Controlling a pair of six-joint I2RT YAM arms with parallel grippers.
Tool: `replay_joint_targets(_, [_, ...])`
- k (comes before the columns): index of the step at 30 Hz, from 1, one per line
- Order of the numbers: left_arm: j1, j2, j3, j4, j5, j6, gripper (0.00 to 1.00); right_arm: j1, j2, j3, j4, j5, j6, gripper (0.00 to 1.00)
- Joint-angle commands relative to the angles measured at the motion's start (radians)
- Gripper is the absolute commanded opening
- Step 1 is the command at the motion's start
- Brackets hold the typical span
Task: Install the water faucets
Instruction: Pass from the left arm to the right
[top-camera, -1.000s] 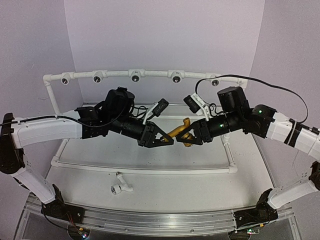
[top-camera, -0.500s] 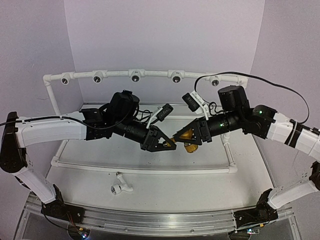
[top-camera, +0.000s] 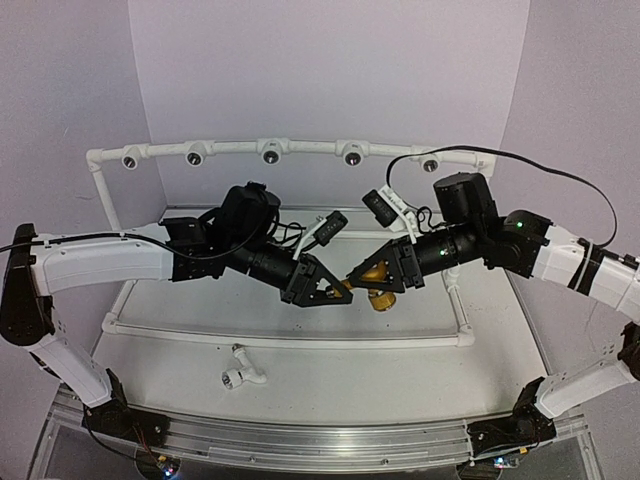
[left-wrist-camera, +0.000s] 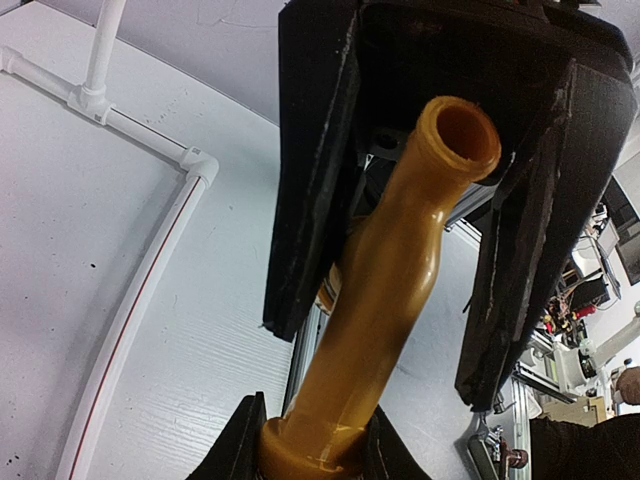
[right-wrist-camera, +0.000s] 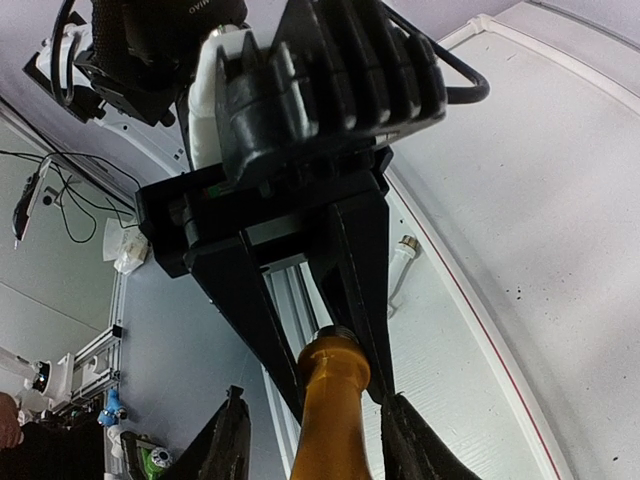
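Two faucets: the yellow-orange faucet (left-wrist-camera: 390, 270) hangs above the table (top-camera: 400, 370) between two grippers, and the white faucet (top-camera: 243, 376) lies on it. The left gripper (left-wrist-camera: 312, 445) clamps the yellow-orange faucet's base; the right gripper (right-wrist-camera: 315, 440) straddles its spout, jaws apart.

Yellow faucet (left-wrist-camera: 388, 275) base cut off below (left wrist view).

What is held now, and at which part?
The left gripper clamps the yellow faucet at its wide base end. The right gripper stands open around its other end, not clamped.
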Motion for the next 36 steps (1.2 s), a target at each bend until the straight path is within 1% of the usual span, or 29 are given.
replay_joint_targets(1, [0.013, -0.041, 0.024, 0.035, -0.055, 0.009, 0.00, 0.013, -0.008, 0.003, -0.043, -0.042, -0.037, 0.45])
replay_joint_targets(5, [0.013, -0.046, 0.022, 0.036, -0.057, 0.009, 0.00, 0.014, -0.008, 0.002, -0.068, -0.039, -0.050, 0.42])
replay_joint_targets(6, [0.013, -0.047, 0.022, 0.036, -0.057, 0.009, 0.00, 0.013, -0.011, 0.001, -0.070, -0.039, -0.053, 0.39])
replay_joint_targets(7, [0.013, -0.047, 0.022, 0.036, -0.057, 0.009, 0.00, 0.013, -0.012, 0.001, -0.071, -0.038, -0.055, 0.34])
replay_joint_targets(9, [0.013, -0.049, 0.019, 0.036, -0.056, 0.009, 0.00, 0.013, -0.018, 0.001, -0.079, -0.034, -0.066, 0.30])
replay_joint_targets(11, [0.013, -0.050, 0.018, 0.036, -0.052, 0.010, 0.00, 0.013, -0.028, -0.004, -0.088, -0.026, -0.082, 0.39])
replay_joint_targets(12, [0.013, -0.049, 0.018, 0.035, -0.051, 0.011, 0.00, 0.013, -0.031, -0.007, -0.088, -0.019, -0.085, 0.41])
replay_joint_targets(17, [0.013, -0.044, 0.021, 0.036, -0.047, 0.008, 0.00, 0.013, -0.035, 0.000, -0.091, -0.058, -0.084, 0.39])
replay_joint_targets(19, [0.013, -0.043, 0.022, 0.036, -0.047, 0.008, 0.00, 0.013, -0.041, -0.002, -0.092, -0.050, -0.083, 0.35])
replay_joint_targets(20, [0.012, -0.042, 0.022, 0.036, -0.045, 0.008, 0.00, 0.013, -0.042, -0.002, -0.093, -0.053, -0.083, 0.30])
replay_joint_targets(21, [0.012, -0.042, 0.023, 0.036, -0.044, 0.008, 0.00, 0.013, -0.041, -0.001, -0.094, -0.058, -0.082, 0.24])
replay_joint_targets(24, [0.013, -0.045, 0.024, 0.035, -0.049, 0.006, 0.00, 0.013, -0.038, -0.006, -0.104, -0.061, -0.087, 0.01])
replay_joint_targets(27, [0.012, -0.046, 0.027, 0.036, -0.059, 0.003, 0.00, 0.013, -0.037, -0.010, -0.116, -0.043, -0.085, 0.00])
replay_joint_targets(28, [0.013, -0.047, 0.027, 0.036, -0.068, 0.000, 0.02, 0.013, -0.041, -0.011, -0.117, -0.022, -0.077, 0.00])
replay_joint_targets(29, [0.013, -0.050, 0.026, 0.036, -0.081, -0.005, 0.06, 0.013, -0.049, -0.015, -0.118, 0.014, -0.063, 0.00])
replay_joint_targets(31, [0.014, -0.061, 0.011, 0.036, -0.118, -0.022, 0.42, 0.013, -0.076, -0.021, -0.118, 0.108, -0.039, 0.00])
replay_joint_targets(33, [0.014, -0.082, -0.014, 0.036, -0.174, -0.035, 0.76, 0.013, -0.124, -0.042, -0.118, 0.261, -0.012, 0.00])
replay_joint_targets(34, [0.014, -0.092, -0.028, 0.036, -0.202, -0.041, 0.88, 0.012, -0.160, -0.058, -0.119, 0.345, 0.001, 0.00])
replay_joint_targets(35, [0.014, -0.100, -0.040, 0.036, -0.224, -0.047, 0.96, 0.013, -0.198, -0.069, -0.122, 0.448, 0.019, 0.00])
replay_joint_targets(36, [0.014, -0.109, -0.053, 0.037, -0.243, -0.052, 0.99, 0.014, -0.236, -0.088, -0.126, 0.539, 0.039, 0.00])
